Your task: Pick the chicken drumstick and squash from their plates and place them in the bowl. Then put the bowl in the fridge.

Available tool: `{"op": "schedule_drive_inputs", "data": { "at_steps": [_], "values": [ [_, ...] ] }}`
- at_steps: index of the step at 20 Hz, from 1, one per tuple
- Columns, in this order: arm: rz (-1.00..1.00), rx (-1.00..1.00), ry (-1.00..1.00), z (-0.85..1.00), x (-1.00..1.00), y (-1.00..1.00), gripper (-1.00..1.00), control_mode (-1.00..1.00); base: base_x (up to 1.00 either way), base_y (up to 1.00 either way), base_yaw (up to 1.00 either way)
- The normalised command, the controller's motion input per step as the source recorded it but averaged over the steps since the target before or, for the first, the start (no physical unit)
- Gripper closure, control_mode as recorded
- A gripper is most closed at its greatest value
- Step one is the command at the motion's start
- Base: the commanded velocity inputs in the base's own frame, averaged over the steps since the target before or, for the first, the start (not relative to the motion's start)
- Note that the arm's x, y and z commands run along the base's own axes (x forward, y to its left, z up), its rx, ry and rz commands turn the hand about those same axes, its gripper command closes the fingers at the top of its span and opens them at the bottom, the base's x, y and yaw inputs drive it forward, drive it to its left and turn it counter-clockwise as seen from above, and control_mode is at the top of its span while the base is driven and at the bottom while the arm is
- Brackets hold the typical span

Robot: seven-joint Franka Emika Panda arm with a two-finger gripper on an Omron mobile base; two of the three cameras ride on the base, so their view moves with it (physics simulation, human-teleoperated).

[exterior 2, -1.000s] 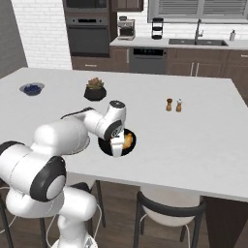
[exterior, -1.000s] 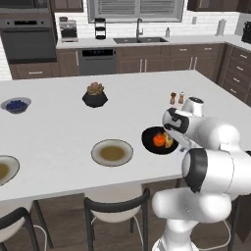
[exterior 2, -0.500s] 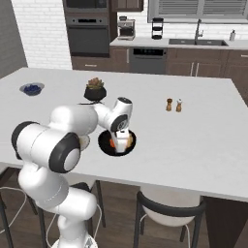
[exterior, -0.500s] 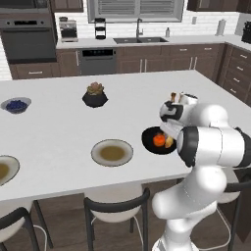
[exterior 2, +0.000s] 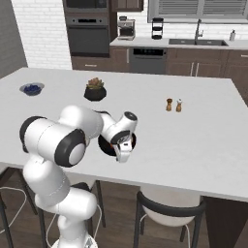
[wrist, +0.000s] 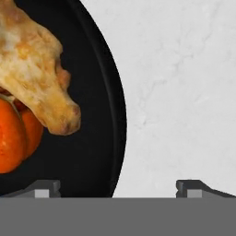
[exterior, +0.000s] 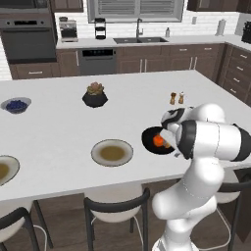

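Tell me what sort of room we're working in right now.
A home kitchen, by the looks: a wall oven, a sink with tap under a window, and a large white island counter.

Glossy white arm of rounded, bulbous links joined by dark grey to black joint bands. The pincer looks white-bodied with small dark finger tips, though detail is blurry.

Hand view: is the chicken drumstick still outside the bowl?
No, the chicken drumstick lies inside the black bowl, resting against the squash.
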Motion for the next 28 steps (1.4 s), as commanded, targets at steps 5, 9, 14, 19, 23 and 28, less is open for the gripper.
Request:
{"op": "schedule_drive_inputs", "data": {
  "at_steps": [5, 9, 14, 19, 23, 28],
  "values": [
    [0.00, 0.04, -0.03, -0.08, 0.17, 0.00, -1.00, -1.00, 0.00, 0.00, 0.00],
    [0.00, 0.01, -0.02, -0.06, 0.07, 0.02, -1.00, -1.00, 0.00, 0.00, 0.00],
    [0.00, 0.00, 0.00, -0.27, 0.02, 0.30, 1.00, -1.00, 0.00, 0.00, 0.00],
    [0.00, 0.00, 0.00, -0.35, 0.00, 0.42, 1.00, -1.00, 0.00, 0.00, 0.00],
    [0.00, 0.01, 0.00, -0.32, 0.00, 0.35, 1.00, -1.00, 0.00, 0.00, 0.00],
    [0.00, -0.01, -0.10, 0.42, -0.71, 0.18, 1.00, -1.00, 0.00, 0.00, 0.00]
  ]
}}
